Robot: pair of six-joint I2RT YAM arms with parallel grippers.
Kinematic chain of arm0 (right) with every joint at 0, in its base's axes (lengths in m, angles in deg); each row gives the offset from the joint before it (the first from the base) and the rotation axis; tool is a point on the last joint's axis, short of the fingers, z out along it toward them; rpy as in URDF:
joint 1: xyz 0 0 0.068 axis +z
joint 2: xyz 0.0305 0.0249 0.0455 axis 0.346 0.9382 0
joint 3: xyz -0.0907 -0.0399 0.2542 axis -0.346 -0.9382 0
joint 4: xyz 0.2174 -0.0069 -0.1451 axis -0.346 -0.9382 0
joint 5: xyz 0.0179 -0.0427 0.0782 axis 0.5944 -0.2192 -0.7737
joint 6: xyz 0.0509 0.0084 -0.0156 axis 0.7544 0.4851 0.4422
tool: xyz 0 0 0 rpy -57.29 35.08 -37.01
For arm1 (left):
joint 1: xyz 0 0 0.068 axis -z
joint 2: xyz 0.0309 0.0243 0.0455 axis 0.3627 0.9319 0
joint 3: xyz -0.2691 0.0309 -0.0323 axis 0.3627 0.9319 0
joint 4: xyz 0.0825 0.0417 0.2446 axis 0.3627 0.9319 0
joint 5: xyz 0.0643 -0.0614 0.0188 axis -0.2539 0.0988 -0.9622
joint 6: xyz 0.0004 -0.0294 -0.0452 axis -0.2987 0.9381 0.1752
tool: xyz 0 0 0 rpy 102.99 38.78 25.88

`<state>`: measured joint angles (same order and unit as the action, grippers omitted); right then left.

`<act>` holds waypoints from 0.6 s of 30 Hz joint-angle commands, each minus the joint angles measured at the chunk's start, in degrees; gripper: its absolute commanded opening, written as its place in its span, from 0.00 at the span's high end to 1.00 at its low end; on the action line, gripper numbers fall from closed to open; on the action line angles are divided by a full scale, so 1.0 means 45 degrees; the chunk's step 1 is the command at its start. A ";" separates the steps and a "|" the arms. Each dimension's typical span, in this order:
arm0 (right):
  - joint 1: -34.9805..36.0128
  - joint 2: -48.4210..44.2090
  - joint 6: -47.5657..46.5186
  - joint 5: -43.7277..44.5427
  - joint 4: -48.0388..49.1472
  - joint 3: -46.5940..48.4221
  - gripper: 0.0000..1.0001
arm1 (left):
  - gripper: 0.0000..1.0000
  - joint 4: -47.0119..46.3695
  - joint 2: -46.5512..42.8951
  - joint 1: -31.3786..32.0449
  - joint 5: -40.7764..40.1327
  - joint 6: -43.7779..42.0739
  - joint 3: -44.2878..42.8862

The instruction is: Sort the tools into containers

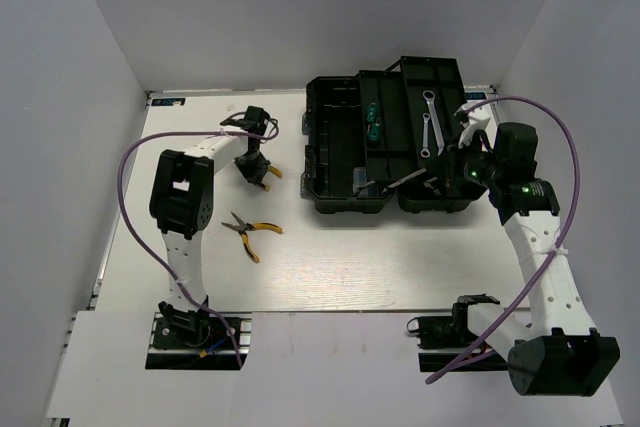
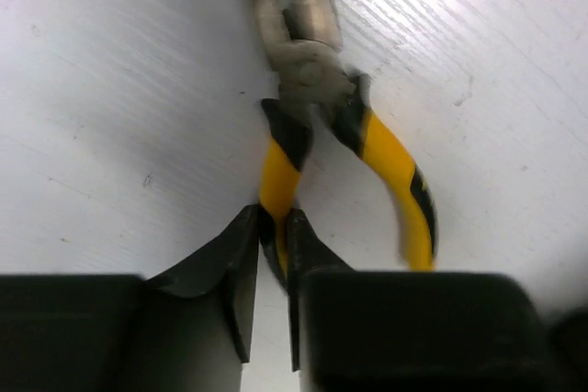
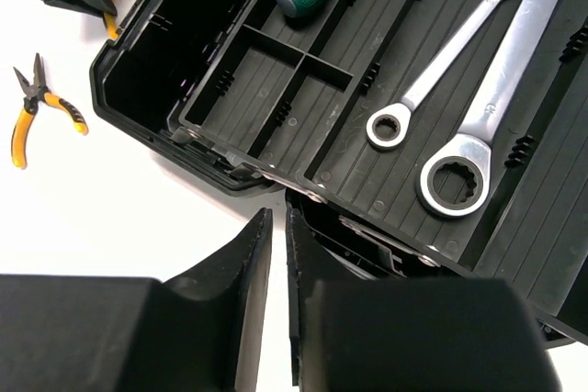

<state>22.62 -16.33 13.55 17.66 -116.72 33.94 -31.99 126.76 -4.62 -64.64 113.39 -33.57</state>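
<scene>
The left pincer (image 2: 273, 238) is clenched on one yellow handle of the held pliers (image 2: 308, 80). Its two black fingers (image 2: 230, 268) pinch that handle from both sides. The other handle sticks out free to the right. The grey nose of these pliers points away from the pincer, and the white table (image 1: 350, 267) is close under them. I cannot tell if they touch it. In the top view this pincer is to the left of the black toolbox (image 1: 335, 197). The loose pliers (image 1: 245, 233) lie flat on the table, nearer to the arm bases, and nothing touches them. The toolbox is open at the far right part of the table. Two green screwdrivers (image 1: 373, 113) lie in one part of its tray. The short wrench (image 3: 447, 48) and the long wrench (image 3: 514, 71) lie side by side in the next part, with their ring ends toward the near edge. The right pincer (image 3: 278, 227) hangs over the near edge of the toolbox. Its fingers are nearly pressed together and there is nothing between them.
</scene>
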 commanded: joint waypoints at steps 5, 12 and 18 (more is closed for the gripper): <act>0.0059 -0.0330 -0.0471 -0.1006 -0.0084 0.0082 0.60 | 1.00 -0.0432 -0.0877 -0.0027 -0.0142 -0.0338 0.0567; 0.0195 -0.0271 -0.0669 -0.1554 -0.0241 -0.0016 0.55 | 1.00 -0.2282 -0.3789 0.0403 -0.0148 -0.3400 0.0079; 0.0468 0.0138 -0.0941 -0.1788 -0.0513 0.0218 0.59 | 1.00 -0.4460 -0.2725 0.0948 0.8503 -0.6780 -0.1846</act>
<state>23.77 -16.53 11.05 11.78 -118.25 33.88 -44.55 111.35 -2.68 -49.01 92.86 -34.95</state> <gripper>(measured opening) 0.427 0.135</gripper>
